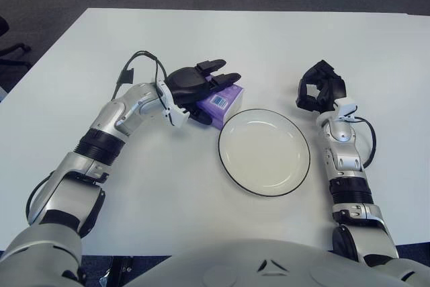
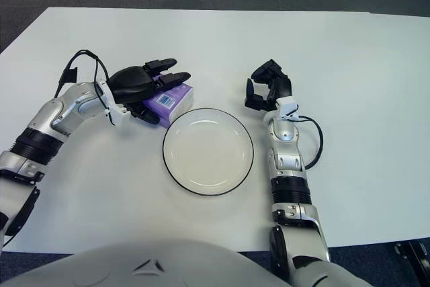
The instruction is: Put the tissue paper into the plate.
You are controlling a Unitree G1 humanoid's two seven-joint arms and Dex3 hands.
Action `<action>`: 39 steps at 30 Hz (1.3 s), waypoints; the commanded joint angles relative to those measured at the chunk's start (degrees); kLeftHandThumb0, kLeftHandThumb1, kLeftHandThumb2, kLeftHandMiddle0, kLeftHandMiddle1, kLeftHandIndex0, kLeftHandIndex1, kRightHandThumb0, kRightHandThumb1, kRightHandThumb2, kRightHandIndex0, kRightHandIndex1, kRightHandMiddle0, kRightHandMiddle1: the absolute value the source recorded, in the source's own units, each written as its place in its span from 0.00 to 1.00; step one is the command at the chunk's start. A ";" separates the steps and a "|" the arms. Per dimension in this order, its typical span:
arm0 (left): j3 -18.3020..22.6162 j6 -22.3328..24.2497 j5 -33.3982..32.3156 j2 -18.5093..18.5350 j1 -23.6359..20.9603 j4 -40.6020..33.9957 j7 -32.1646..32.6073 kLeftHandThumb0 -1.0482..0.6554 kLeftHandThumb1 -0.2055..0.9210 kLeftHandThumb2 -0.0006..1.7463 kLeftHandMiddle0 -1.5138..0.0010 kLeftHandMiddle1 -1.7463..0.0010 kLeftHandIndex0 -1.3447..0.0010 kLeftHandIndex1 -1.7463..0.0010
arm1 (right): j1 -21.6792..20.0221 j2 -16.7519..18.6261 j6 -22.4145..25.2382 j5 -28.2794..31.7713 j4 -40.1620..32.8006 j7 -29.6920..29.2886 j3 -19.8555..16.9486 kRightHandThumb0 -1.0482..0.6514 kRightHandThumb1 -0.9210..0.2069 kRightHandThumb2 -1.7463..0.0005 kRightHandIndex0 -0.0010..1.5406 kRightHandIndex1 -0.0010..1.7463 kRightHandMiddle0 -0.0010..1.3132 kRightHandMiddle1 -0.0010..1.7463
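purple tissue pack (image 1: 219,102) sitting on the white table (image 1: 201,38), just left of the empty plate (image 1: 264,152). left hand (image 1: 195,85) draped over it, fingers spread, not clearly clamped. right hand (image 1: 320,90) loosely curled, holding nothing, right of the plate.

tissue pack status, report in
Left hand over tissue pack, fingers not closed. Pack on table, left of plate. Right hand idle right of plate.

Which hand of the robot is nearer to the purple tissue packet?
Left. The left hand is over the purple tissue packet, fingers spread. The right hand shows beyond the white black-rimmed plate, on its right.
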 commanded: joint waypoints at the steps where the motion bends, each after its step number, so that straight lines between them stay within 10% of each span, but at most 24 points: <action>1: -1.42 0.03 0.67 -0.38 -2.34 2.45 0.24 0.00 1.00 0.29 1.00 1.00 0.98 0.99 | 9.12 2.93 -0.44 -0.49 5.09 -0.50 0.69 0.34 0.51 0.27 0.83 1.00 0.45 1.00; 7: -2.86 0.57 0.25 -0.80 -3.58 4.14 -2.10 0.00 1.00 0.29 0.92 0.96 0.99 0.92 | 9.04 2.89 -0.89 -0.32 5.45 -0.24 0.65 0.34 0.51 0.27 0.83 1.00 0.45 1.00; 11: -4.23 1.45 -0.18 -0.99 -4.60 5.33 -5.18 0.00 1.00 0.27 0.93 0.41 1.00 0.84 | 9.05 2.74 -1.07 -0.43 5.60 -0.13 0.72 0.34 0.51 0.27 0.83 1.00 0.45 1.00; 15: -5.02 1.28 -0.58 -1.00 -5.29 6.35 -6.38 0.00 1.00 0.24 0.93 0.20 1.00 0.76 | 9.16 2.75 -0.91 -0.36 5.35 -0.05 0.75 0.34 0.51 0.27 0.83 1.00 0.45 1.00; 24: -6.88 1.95 -1.78 -0.41 -6.93 8.70 -10.51 0.00 0.99 0.16 0.81 0.03 1.00 0.51 | 9.25 2.74 -0.94 -0.10 5.29 0.30 0.68 0.34 0.51 0.27 0.82 1.00 0.45 1.00; 33: -8.12 2.55 -2.88 -1.00 -8.56 12.89 -11.51 0.07 0.93 0.11 0.41 0.00 0.87 0.06 | 9.27 2.73 -0.86 -0.02 5.16 0.46 0.67 0.34 0.51 0.27 0.82 1.00 0.45 1.00; 36: -7.83 3.81 -3.38 -1.74 -8.29 14.45 -10.30 0.27 0.58 0.39 0.34 0.00 0.72 0.01 | 9.29 2.76 -0.70 -0.04 5.06 0.43 0.67 0.34 0.51 0.27 0.82 1.00 0.45 1.00; 39: -6.71 6.01 -4.13 -2.31 -7.03 14.53 -8.63 0.34 0.49 0.53 0.32 0.00 0.67 0.01 | 9.32 2.72 -0.64 0.03 5.04 0.56 0.65 0.34 0.50 0.27 0.82 1.00 0.45 1.00</action>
